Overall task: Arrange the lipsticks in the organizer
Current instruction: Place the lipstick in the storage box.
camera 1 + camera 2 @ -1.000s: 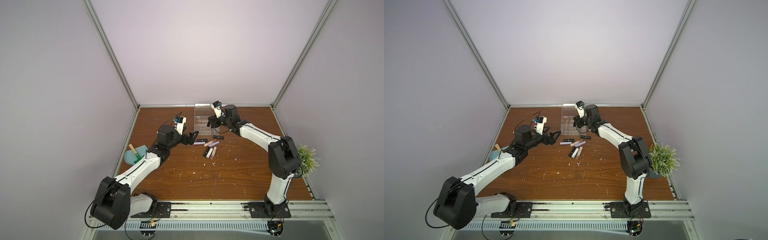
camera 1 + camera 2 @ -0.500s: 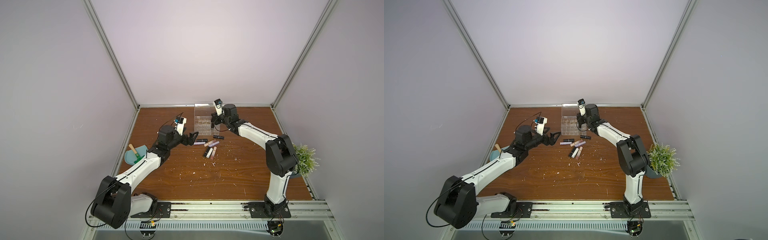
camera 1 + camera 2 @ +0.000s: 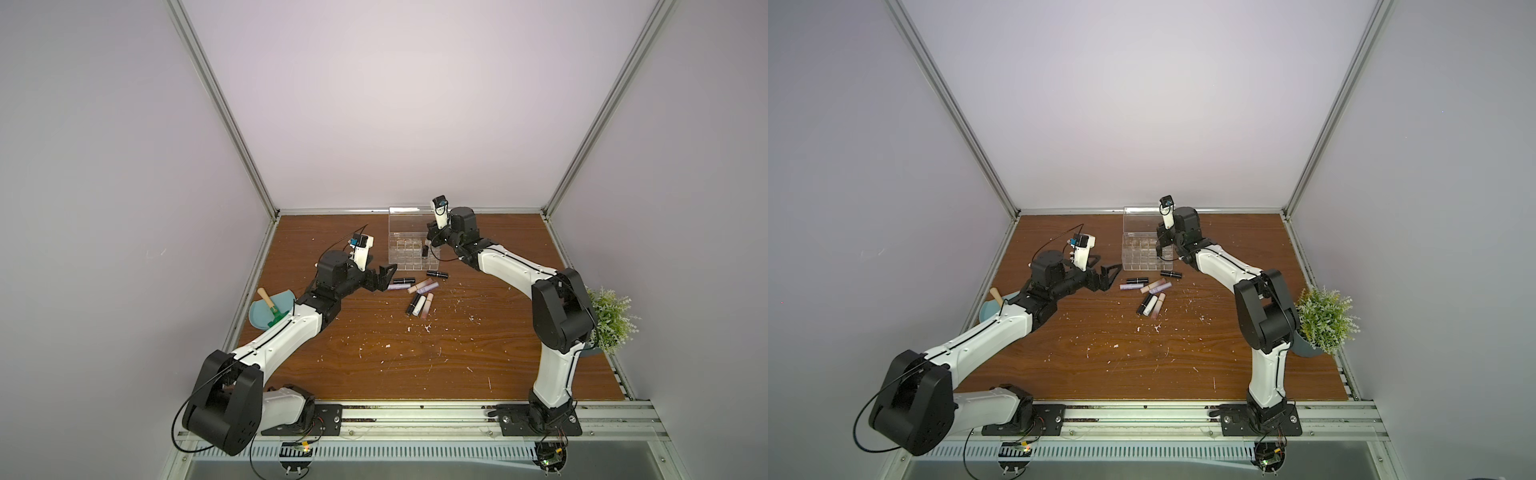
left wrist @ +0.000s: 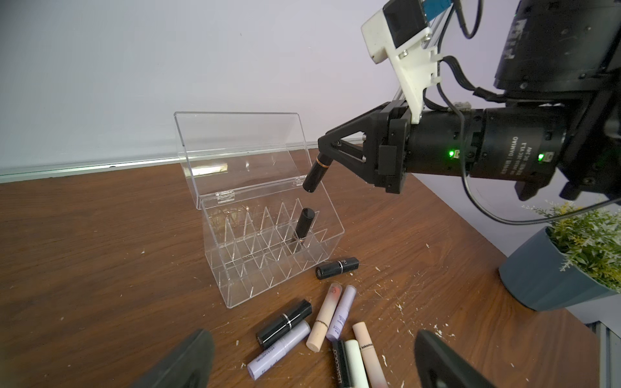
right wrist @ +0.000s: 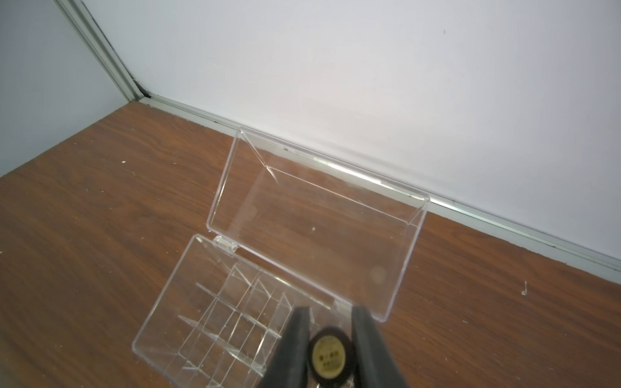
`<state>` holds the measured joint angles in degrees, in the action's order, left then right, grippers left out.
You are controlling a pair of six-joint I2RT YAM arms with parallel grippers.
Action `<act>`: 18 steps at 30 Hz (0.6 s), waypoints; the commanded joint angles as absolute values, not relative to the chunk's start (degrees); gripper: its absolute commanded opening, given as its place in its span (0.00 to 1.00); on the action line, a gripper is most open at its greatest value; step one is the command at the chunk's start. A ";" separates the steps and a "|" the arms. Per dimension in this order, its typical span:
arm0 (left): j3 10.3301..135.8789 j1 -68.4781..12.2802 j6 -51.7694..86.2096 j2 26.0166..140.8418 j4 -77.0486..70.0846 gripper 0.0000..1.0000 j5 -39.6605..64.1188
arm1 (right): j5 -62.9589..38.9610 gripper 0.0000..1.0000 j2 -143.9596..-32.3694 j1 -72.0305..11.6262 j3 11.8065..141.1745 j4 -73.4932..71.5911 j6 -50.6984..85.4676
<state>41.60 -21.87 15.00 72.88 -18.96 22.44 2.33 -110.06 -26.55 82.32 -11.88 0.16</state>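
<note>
Potted plant (image 3: 609,313), dustpan (image 3: 257,319), brush (image 3: 270,309)

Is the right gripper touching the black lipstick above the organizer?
Touching: the right wrist view shows the right gripper clamping the black lipstick.

The worktop (image 3: 415,353) is brown wood-grain board, smooth with a faint sheen and speckled with pale crumbs. At the centre of the left wrist view, the organizer (image 4: 255,278) is clear, glossy hard plastic, its raised lid catching bright glints. Below it, the black lipsticks (image 4: 284,323) are glossy with thin silvery bands. The pastel lipsticks (image 4: 326,317) beside them look satin-matt, with printed lettering. The right gripper (image 4: 327,147) is matt black plastic. It pinches the held lipstick (image 4: 314,176), glossy black with a gold-coloured ring. The arm shells (image 3: 511,270) are smooth glossy white plastic. At right, the pot (image 4: 544,268) is matt grey-blue. At the left of a top view, the brush handle (image 3: 265,297) is bare wood and the dustpan (image 3: 257,320) smooth teal plastic. The wall rails (image 3: 226,118) look like brushed metal.
</note>
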 commanded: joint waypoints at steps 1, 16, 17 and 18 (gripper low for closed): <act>41.09 -22.39 15.00 73.34 -19.42 0.97 23.12 | 4.13 0.18 -108.73 -26.37 81.34 -15.26 -0.97; 41.50 -22.41 15.37 74.28 -19.69 0.97 23.69 | 5.44 0.18 -109.84 -26.34 78.71 -16.51 -1.74; 41.49 -22.41 15.44 74.35 -19.69 0.97 23.83 | 5.62 0.18 -110.07 -26.37 78.74 -16.60 -1.76; 41.61 -22.40 15.46 74.39 -19.64 0.97 23.82 | 5.79 0.18 -110.29 -26.37 78.75 -16.72 -1.90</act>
